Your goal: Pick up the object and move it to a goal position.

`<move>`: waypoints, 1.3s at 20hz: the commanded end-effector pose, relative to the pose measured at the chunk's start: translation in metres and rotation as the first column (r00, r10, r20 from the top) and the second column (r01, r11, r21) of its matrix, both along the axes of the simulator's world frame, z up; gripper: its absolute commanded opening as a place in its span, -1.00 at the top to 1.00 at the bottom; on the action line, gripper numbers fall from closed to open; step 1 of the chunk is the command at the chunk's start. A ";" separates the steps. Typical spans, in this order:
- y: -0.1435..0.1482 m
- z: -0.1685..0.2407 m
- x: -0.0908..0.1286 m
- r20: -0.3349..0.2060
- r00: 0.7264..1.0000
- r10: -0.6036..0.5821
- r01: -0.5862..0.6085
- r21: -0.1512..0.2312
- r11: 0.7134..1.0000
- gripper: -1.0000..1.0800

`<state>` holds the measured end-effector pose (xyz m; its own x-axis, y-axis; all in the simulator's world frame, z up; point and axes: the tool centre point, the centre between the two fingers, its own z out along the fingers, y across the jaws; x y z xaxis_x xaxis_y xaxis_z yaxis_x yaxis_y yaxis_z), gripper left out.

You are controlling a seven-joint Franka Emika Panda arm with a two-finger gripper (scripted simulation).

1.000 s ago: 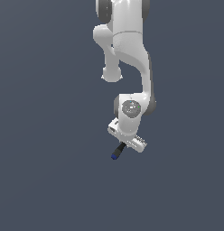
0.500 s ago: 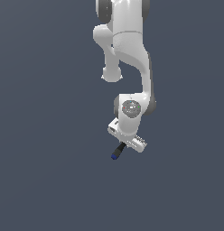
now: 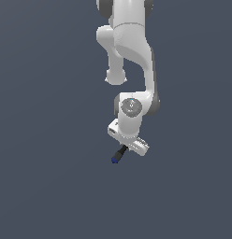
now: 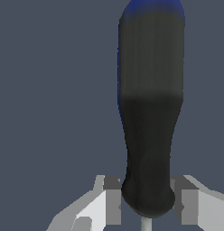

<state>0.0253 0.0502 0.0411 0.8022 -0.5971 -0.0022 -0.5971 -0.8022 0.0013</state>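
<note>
plain grey ground, no edges visible; white two-fingered gripper (image 4: 145,203) pinches the black-handled, blue-butted screwdriver (image 4: 150,113) (carry step, i judge); next, travel to the unseen goal.

You had nothing to read here: no text, label, brand, number or sign appeared in either view, on the white arm (image 3: 132,56), the screwdriver (image 4: 150,113) or the plain grey-blue ground behind them.
</note>
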 end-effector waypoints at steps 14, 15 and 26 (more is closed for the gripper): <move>-0.098 0.143 0.007 0.002 1.000 -0.002 0.002 0.001 1.000 1.00; -0.105 0.153 0.008 0.002 1.000 -0.002 0.002 0.001 1.000 1.00; -0.177 0.258 0.017 0.002 1.000 -0.002 0.002 0.000 1.000 1.00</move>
<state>0.0413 -0.1178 0.2861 0.8006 -0.5992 -0.0001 -0.5992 -0.8006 -0.0007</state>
